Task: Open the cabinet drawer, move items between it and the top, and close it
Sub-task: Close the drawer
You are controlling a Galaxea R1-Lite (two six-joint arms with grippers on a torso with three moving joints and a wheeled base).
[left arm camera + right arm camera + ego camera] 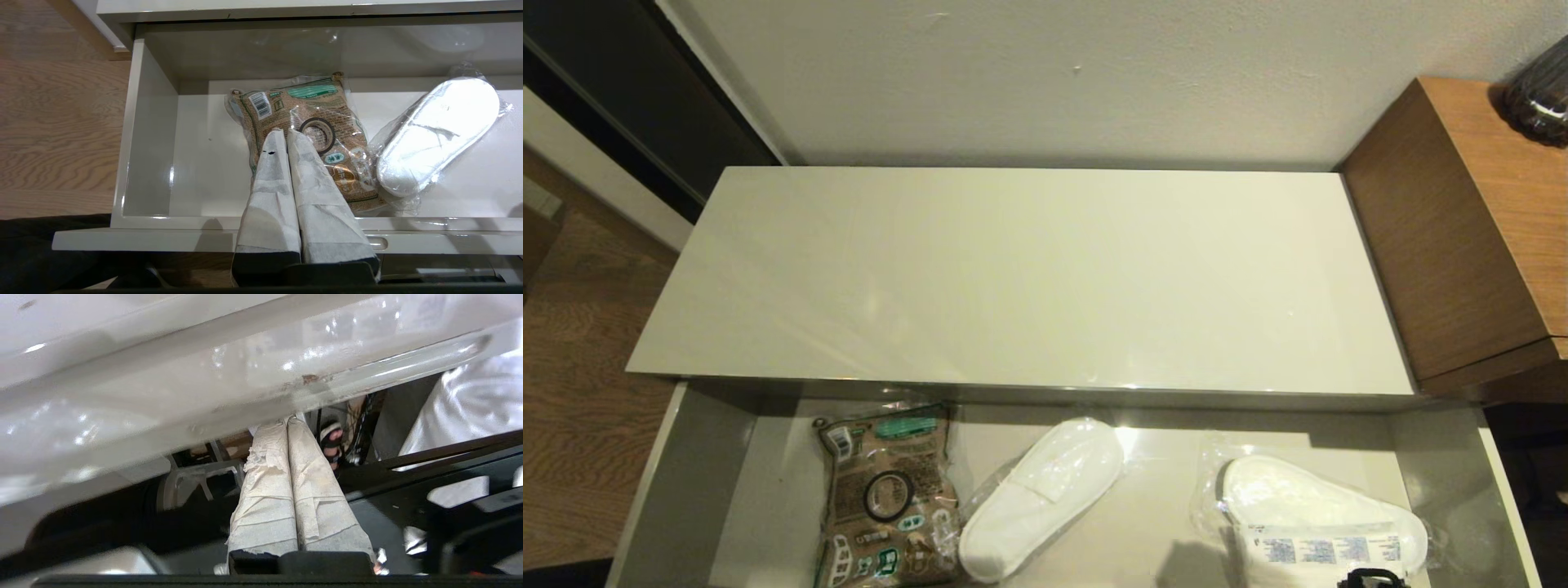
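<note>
The cabinet drawer (686, 490) stands pulled out below the bare glossy top (1029, 278). In it, at the left, a small black tape roll (888, 496) rests on a brown printed bag (849, 490). A plastic-wrapped white slipper (1045, 498) lies mid-drawer. To the right a second slipper (1282, 494) carries a white packet with blue print (1327, 550). My left gripper (286, 132) is shut and empty above the drawer's front rim (163, 239), its tips over the bag (265, 110) beside the tape roll (317, 134). My right gripper (287, 421) is shut and empty, tips close under the drawer's glossy front (163, 396).
A taller brown wooden unit (1462, 229) stands against the right end of the cabinet, with a dark glass object (1539, 90) on it. Wooden floor (580, 343) lies to the left. The wall runs directly behind the top. A handle slot (378, 243) shows in the drawer front.
</note>
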